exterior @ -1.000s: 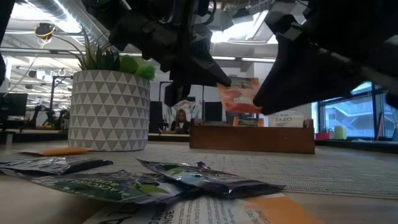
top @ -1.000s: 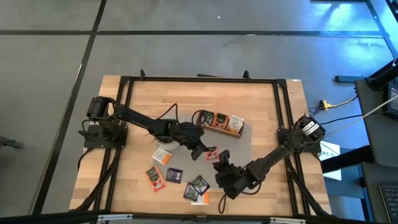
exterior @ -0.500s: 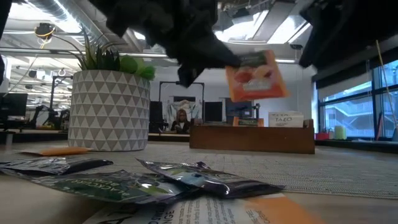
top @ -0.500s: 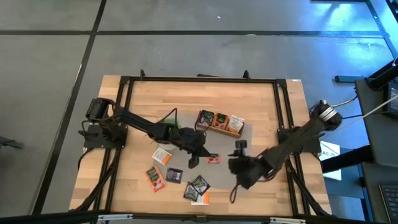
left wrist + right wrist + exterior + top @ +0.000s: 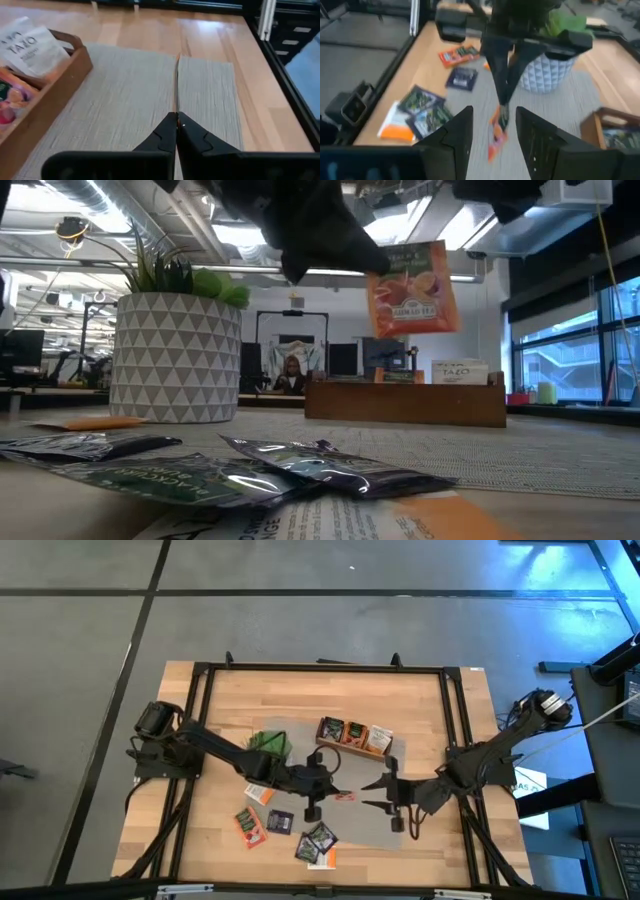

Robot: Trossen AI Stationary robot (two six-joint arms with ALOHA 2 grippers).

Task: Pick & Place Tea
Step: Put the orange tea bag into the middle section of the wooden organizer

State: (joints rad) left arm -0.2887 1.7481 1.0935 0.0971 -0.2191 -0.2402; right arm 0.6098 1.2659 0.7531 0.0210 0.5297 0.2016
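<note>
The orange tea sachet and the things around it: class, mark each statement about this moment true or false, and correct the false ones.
1. The left claw holds the orange tea sachet up off the table. True.
2. The right claw is shut on that sachet too. False: it is open, apart from the sachet and empty.
3. The wooden box already has sachets in it. True.
4. The potted plant lies tipped on its side. False: it stands upright.
5. No sachets lie loose on the table. False: several loose sachets lie near the front edge.
</note>
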